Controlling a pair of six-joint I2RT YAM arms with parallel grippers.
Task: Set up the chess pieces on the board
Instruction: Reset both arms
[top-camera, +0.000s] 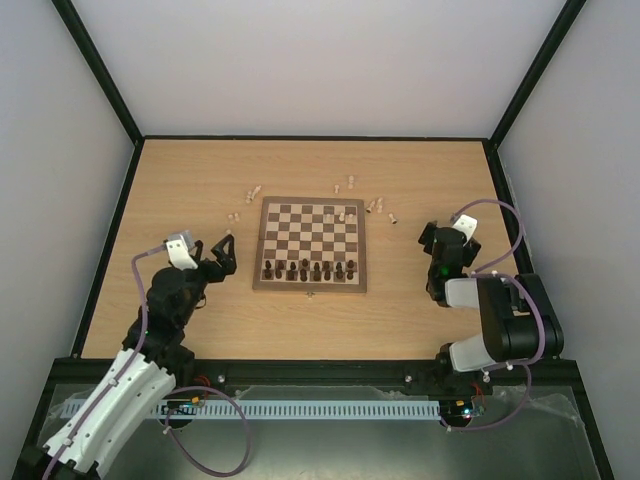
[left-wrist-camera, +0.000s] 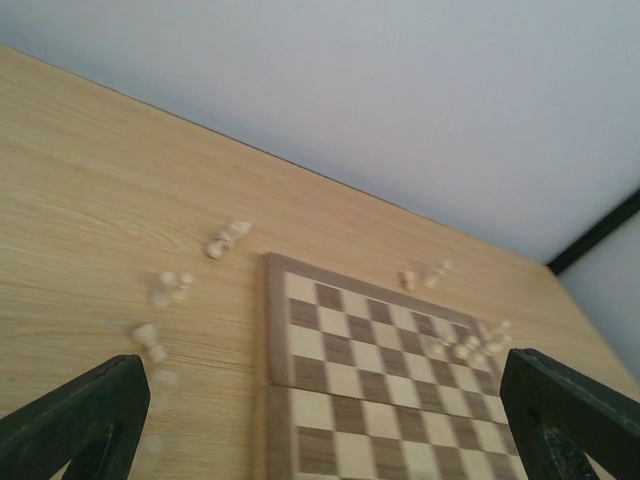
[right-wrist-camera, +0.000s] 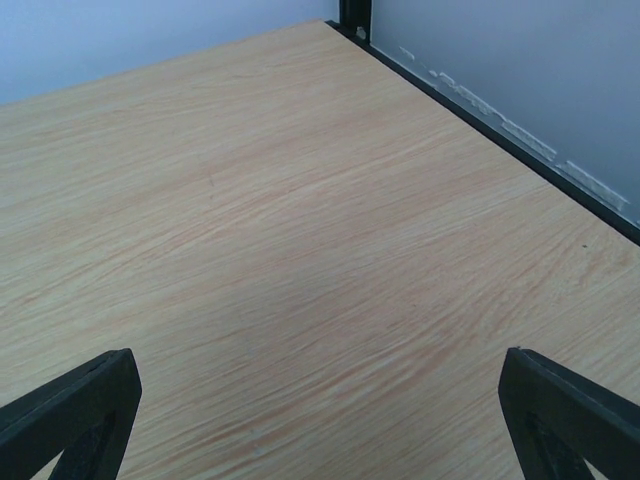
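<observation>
The board (top-camera: 300, 235) lies flat mid-table. Several dark chess pieces (top-camera: 310, 269) stand along its near edge. A few pale pieces are on the far-right squares. Other pale pieces lie loose on the table: left of the board (top-camera: 233, 215), behind it (top-camera: 350, 184) and by its far-right corner (top-camera: 378, 206). My left gripper (top-camera: 228, 253) hovers open just left of the board, with nothing between its fingers. Its wrist view shows the board (left-wrist-camera: 330, 330) and blurred pale pieces (left-wrist-camera: 226, 241) ahead of the gripper (left-wrist-camera: 322, 400). My right gripper (top-camera: 432, 238) is open and empty, right of the board.
A black frame (top-camera: 115, 215) edges the light wood table, with white walls behind it. The right wrist view shows only bare tabletop (right-wrist-camera: 300, 250), the frame's far-right corner post (right-wrist-camera: 354, 14) and the right gripper (right-wrist-camera: 320, 400) over it.
</observation>
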